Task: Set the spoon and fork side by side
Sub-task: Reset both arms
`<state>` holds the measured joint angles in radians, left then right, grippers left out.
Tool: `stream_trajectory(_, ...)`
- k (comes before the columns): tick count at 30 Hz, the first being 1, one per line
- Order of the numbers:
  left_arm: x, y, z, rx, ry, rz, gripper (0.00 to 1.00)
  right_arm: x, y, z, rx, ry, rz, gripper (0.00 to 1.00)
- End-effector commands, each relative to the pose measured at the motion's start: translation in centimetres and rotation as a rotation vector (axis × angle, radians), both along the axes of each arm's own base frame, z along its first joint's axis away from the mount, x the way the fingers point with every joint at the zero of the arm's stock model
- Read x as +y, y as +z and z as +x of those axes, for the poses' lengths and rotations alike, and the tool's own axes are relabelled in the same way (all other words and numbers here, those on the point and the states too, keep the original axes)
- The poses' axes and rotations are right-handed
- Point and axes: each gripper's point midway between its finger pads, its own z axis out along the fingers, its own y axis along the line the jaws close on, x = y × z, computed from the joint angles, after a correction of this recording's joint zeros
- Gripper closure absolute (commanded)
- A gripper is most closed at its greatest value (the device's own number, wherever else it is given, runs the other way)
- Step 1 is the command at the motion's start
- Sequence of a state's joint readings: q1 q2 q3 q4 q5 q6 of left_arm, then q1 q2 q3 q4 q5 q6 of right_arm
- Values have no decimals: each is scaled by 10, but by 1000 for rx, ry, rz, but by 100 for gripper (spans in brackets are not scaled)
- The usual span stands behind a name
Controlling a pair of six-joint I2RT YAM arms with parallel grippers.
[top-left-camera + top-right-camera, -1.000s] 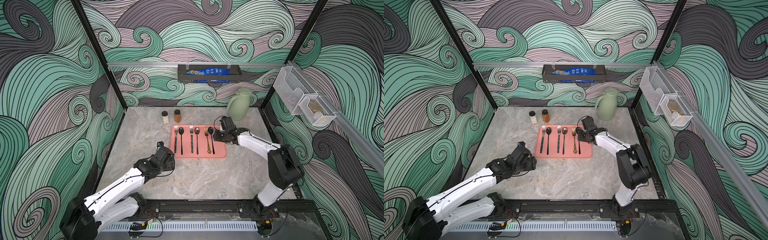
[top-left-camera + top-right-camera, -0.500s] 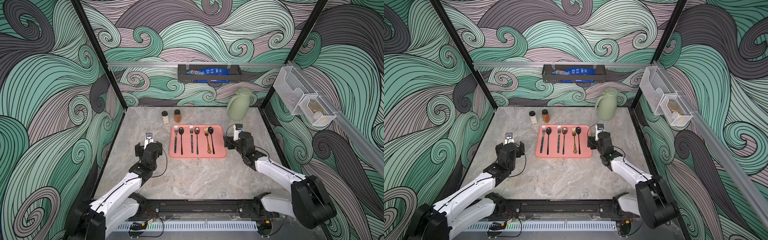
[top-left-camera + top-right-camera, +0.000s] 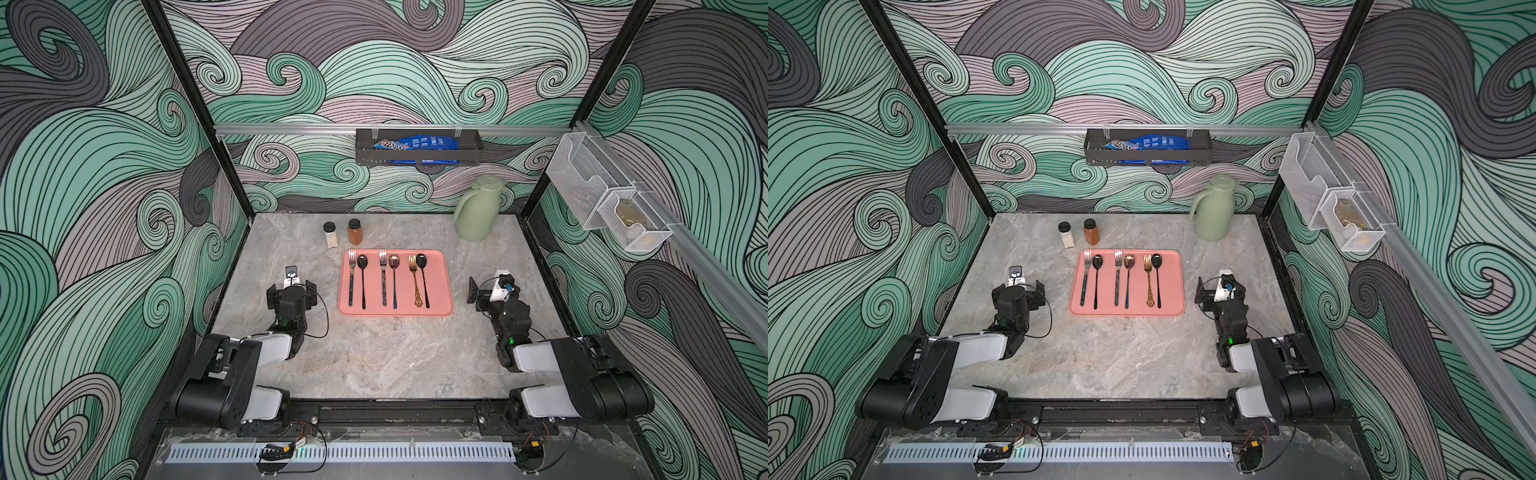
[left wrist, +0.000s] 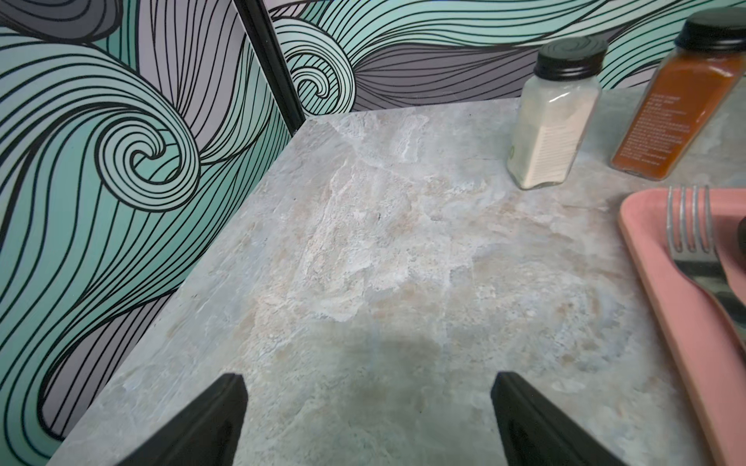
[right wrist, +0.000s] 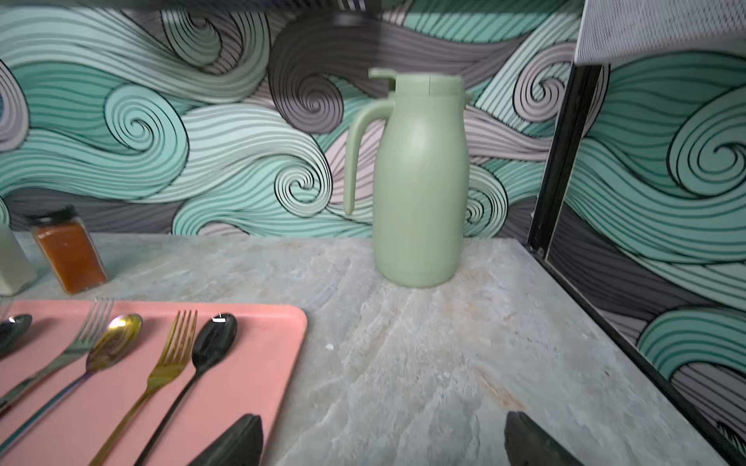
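A pink tray (image 3: 436,291) (image 3: 1169,291) holds three fork-and-spoon pairs, all lying parallel with their heads toward the back wall. From left to right they are a silver fork (image 3: 352,274) beside a black spoon (image 3: 363,280), a silver fork (image 3: 382,276) beside a copper spoon (image 3: 394,278), and a gold fork (image 3: 414,280) (image 5: 173,355) beside a black spoon (image 3: 423,276) (image 5: 214,343). My left gripper (image 3: 291,289) (image 4: 368,381) hovers open over bare table left of the tray. My right gripper (image 3: 493,291) (image 5: 383,417) is open and empty, right of the tray.
A white spice jar (image 3: 330,235) (image 4: 553,121) and an orange one (image 3: 355,232) (image 4: 686,101) stand behind the tray. A green jug (image 3: 477,208) (image 5: 420,181) stands at the back right. A dark wall basket (image 3: 419,157) holds a blue packet. A mesh bin (image 3: 602,199) hangs on the right wall.
Both arms have drawn back from the tray and folded toward the front. The right gripper left the tray's right-hand black spoon and opened wide; the left swung out from the tray's left edge.
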<state>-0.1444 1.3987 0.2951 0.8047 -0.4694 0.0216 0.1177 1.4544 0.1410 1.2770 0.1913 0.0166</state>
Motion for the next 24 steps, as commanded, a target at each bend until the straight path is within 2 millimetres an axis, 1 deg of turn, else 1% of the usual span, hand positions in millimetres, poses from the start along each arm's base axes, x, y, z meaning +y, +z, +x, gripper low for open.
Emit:
stream_trajectory(1,-3,16,19,-95,-56,-45,1,2,22,-2,-157,46,-2,1)
stream_trajectory(2,-1,13,21,-103,-55,-53,1,2,32,-4,-197,34,-8,1)
stream_trajectory(3,-1,10,22,-106,-58,-59,1,0,29,-2,-167,19,-2,1)
stream_trajectory(5,-2,-3,28,-71,-71,-69,1,-2,13,13,-56,1,6,1)
stream_trajectory(6,-4,-3,33,-74,-89,-58,1,-4,10,21,-35,-15,7,1)
stream_trajectory(7,-7,-1,37,-66,-106,-57,1,-5,4,26,-14,-24,7,1)
stream_trajectory(8,-6,-7,38,-15,-95,-62,1,-4,9,18,-49,-15,3,1)
stream_trajectory(9,-5,-8,39,11,-85,-70,1,-2,11,10,-81,-2,-4,1)
stream_trajectory(11,-5,-9,39,26,-82,-73,1,1,26,-1,-166,17,-13,1)
stream_trajectory(12,-5,-8,40,16,-86,-72,1,2,27,-1,-166,19,-12,1)
stream_trajectory(13,-6,-9,40,8,-89,-68,1,2,22,4,-139,20,-15,1)
stream_trajectory(15,-6,-6,40,-31,-102,-53,1,4,16,20,-88,11,-31,1)
stream_trajectory(17,-7,-7,40,-14,-102,-60,1,4,11,21,-64,8,-22,1)
stream_trajectory(20,-7,-6,40,-26,-108,-53,1,4,12,21,-72,11,-22,1)
stream_trajectory(24,-13,-5,39,-35,-146,-50,1,4,14,19,-83,10,-24,1)
